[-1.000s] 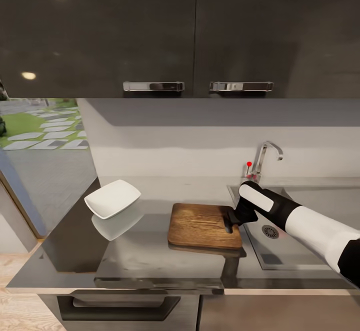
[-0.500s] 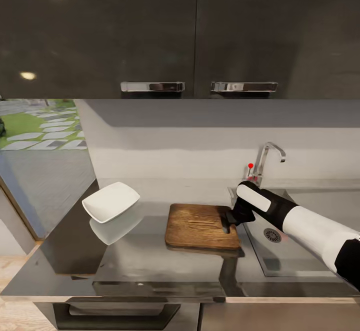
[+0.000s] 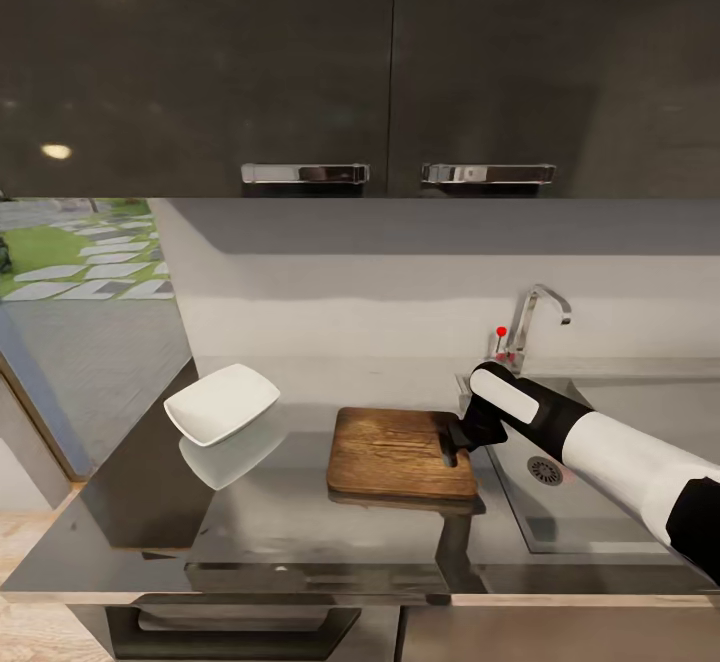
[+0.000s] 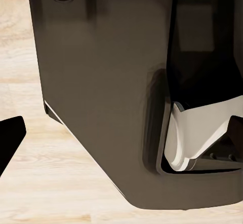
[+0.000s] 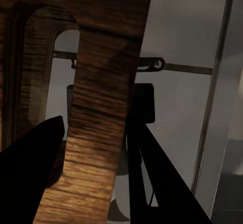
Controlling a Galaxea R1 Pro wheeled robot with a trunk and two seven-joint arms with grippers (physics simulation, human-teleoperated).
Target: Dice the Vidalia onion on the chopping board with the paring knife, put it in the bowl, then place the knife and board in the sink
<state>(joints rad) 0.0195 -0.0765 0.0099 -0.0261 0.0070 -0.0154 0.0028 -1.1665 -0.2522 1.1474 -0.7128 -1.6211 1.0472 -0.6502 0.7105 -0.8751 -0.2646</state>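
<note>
Held just above the countertop, the chopping board is a brown wooden rectangle with visible grain and rounded corners; its end nearest the sink carries the slot handle; the right gripper sits at that end, black fingers either side of the board edge; in the right wrist view the wood strip beside the slot runs between the two dark fingers, so the gripper is closed on the board's handle end; board is slightly lifted; sink just beside the board, matte grey basin with round drain; chrome curved tap with red knob behind it; white squarish glossy bowl well apart from the board, tilted, its reflection on the glossy grey worktop; dark glossy upper cabinets with chrome handles above; left wrist view shows a dark cabinet panel over light wood floor; left gripper open, its two black fingertips wide apart.
</note>
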